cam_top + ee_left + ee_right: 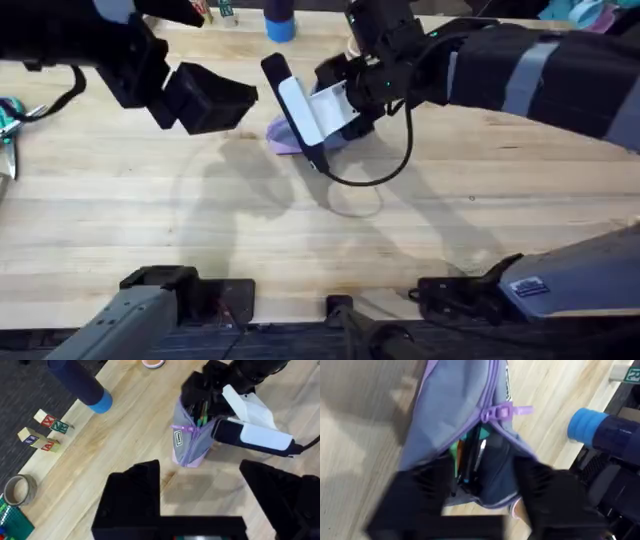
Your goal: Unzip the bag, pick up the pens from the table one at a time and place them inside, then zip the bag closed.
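Lilac-and-grey fabric pouch (190,440) stands upright on the pale plank worktop (150,210), its zipper partly open over slim pens (470,457). The right hand (480,485) sits at its mouth with fingers spread; the left hand (200,490) hovers nearby, wide and empty.

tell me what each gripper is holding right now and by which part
The right gripper sits at the open end of the bag, pens inside; whether it actually grips the fabric cannot be told. The left gripper is open, holding nothing.

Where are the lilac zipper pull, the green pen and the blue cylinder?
lilac zipper pull (507,410), right wrist view, its tab.
green pen (454,449), right wrist view, its end inside the pouch.
blue cylinder (82,385), left wrist view, its side.
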{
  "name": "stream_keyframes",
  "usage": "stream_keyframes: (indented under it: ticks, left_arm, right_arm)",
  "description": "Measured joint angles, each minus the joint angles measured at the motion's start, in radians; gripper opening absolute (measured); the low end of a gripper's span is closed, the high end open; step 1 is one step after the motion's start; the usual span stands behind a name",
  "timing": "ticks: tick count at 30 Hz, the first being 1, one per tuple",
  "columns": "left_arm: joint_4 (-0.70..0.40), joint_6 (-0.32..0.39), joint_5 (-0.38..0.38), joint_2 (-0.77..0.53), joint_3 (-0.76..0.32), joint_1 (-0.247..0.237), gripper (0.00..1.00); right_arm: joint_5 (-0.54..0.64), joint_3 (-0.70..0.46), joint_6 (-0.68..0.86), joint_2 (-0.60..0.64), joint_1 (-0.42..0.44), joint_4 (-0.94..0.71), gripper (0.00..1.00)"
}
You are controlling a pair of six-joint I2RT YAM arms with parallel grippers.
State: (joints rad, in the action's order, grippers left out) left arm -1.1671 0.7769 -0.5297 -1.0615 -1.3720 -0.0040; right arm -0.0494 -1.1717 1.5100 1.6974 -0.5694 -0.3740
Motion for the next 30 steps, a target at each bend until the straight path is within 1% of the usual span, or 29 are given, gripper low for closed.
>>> stream_keyframes:
  ticks: [2, 3, 4, 10, 16, 20, 24, 30]
  left_arm:
    - [0.000, 0.000, 0.000, 0.000, 0.000, 0.000, 0.993]
    - [0.000, 0.000, 0.000, 0.000, 0.000, 0.000, 0.993]
    - [0.000, 0.000, 0.000, 0.000, 0.000, 0.000, 0.993]
    - [0.000, 0.000, 0.000, 0.000, 0.000, 0.000, 0.993]
    - [0.000, 0.000, 0.000, 0.000, 0.000, 0.000, 0.993]
    - [0.004, 0.000, 0.004, 0.000, 0.000, 0.000, 0.993]
    - [0.004, 0.002, 0.019, 0.000, 0.000, 0.000, 0.993]
    - [0.017, 0.047, 0.029, 0.000, 0.000, 0.000, 0.993]
  right_arm:
    - [0.000, 0.000, -0.005, 0.000, 0.000, 0.000, 0.923]
    - [0.000, 0.000, -0.010, 0.000, 0.000, 0.000, 0.975]
    - [0.000, 0.000, -0.017, 0.000, 0.000, -0.001, 0.990]
    - [0.000, 0.000, -0.084, 0.000, 0.000, -0.001, 0.995]
    - [0.009, 0.000, -0.191, -0.005, 0.000, 0.000, 0.996]
    - [0.009, 0.000, -0.314, -0.040, 0.000, -0.014, 0.996]
    - [0.012, 0.000, -0.461, -0.109, 0.000, -0.019, 0.995]
    - [0.012, 0.000, -0.674, -0.211, 0.000, -0.028, 0.996]
